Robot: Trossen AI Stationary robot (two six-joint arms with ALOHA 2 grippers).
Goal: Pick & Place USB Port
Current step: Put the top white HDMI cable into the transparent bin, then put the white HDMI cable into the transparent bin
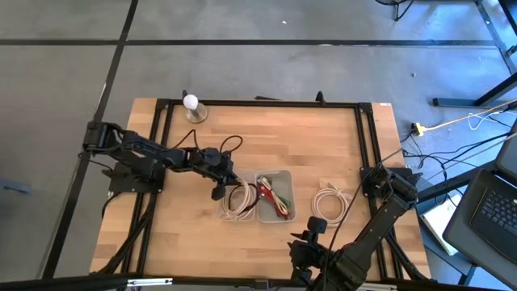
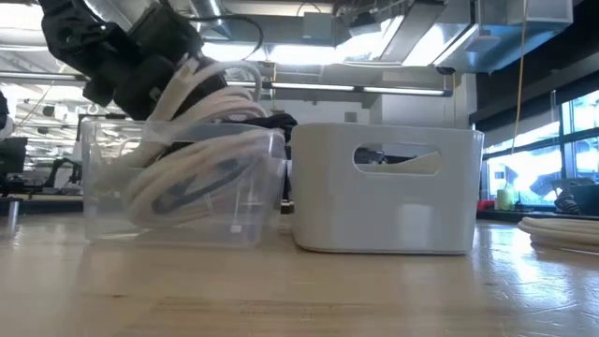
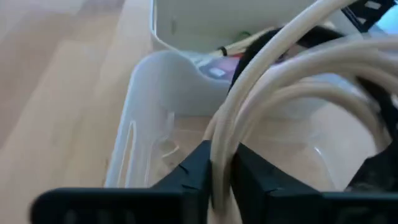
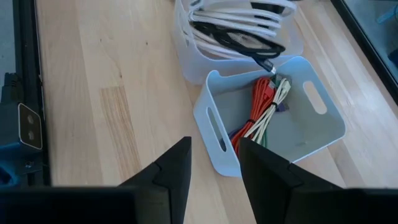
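A coil of white cable (image 1: 238, 202) with a dark cable among its loops lies partly in a clear plastic bin (image 2: 243, 201). The coil rises out of the bin toward my left gripper (image 3: 222, 180), which is shut on it above the bin's left side (image 1: 221, 187). A white bin (image 1: 275, 175) to the right of the clear one holds red, green and cream cables (image 4: 261, 109). My right gripper (image 4: 214, 171) is open and empty, above the table's near edge (image 1: 311, 242). My left gripper pinches a white strand of the coil (image 3: 221, 146) between its two fingers. The fingers (image 2: 131, 70) slant down from the table's left. The coil (image 2: 187, 140) slopes from the fingers into the clear bin, where its lower loops (image 2: 178, 192) rest.
A second white cable coil (image 1: 329, 202) lies on the table right of the white bin. A white ball on a round stand (image 1: 192, 105) is at the far edge. Black frame rails (image 1: 367, 137) border the table.
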